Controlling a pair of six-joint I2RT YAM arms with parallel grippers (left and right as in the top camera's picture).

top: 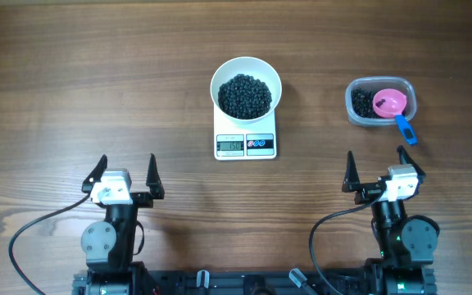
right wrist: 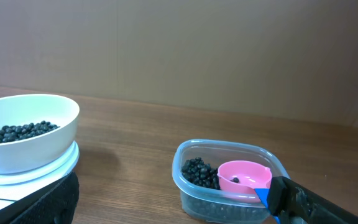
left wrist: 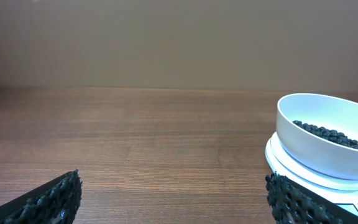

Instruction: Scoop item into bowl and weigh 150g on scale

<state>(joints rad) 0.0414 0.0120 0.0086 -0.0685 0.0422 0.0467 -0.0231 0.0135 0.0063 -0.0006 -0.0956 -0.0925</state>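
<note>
A white bowl (top: pixel 246 87) holding a heap of black beads (top: pixel 246 95) stands on the white scale (top: pixel 246 144), whose display is lit. The same bowl (left wrist: pixel 327 137) shows at the right of the left wrist view and the bowl (right wrist: pixel 25 132) at the left of the right wrist view. More beads (right wrist: pixel 199 172) lie in a clear tub (top: pixel 381 102) with a pink scoop (right wrist: pixel 243 178) resting inside, its blue handle (top: pixel 406 129) over the rim. My left gripper (top: pixel 124 174) and right gripper (top: pixel 377 170) are both open and empty near the table's front edge, well short of the scale and tub.
Bare wooden tabletop (top: pixel 97 82) stretches around the scale and tub. Black cables (top: pixel 31 225) trail from both arm bases along the front edge. A plain brown wall (left wrist: pixel 179 37) rises behind the table.
</note>
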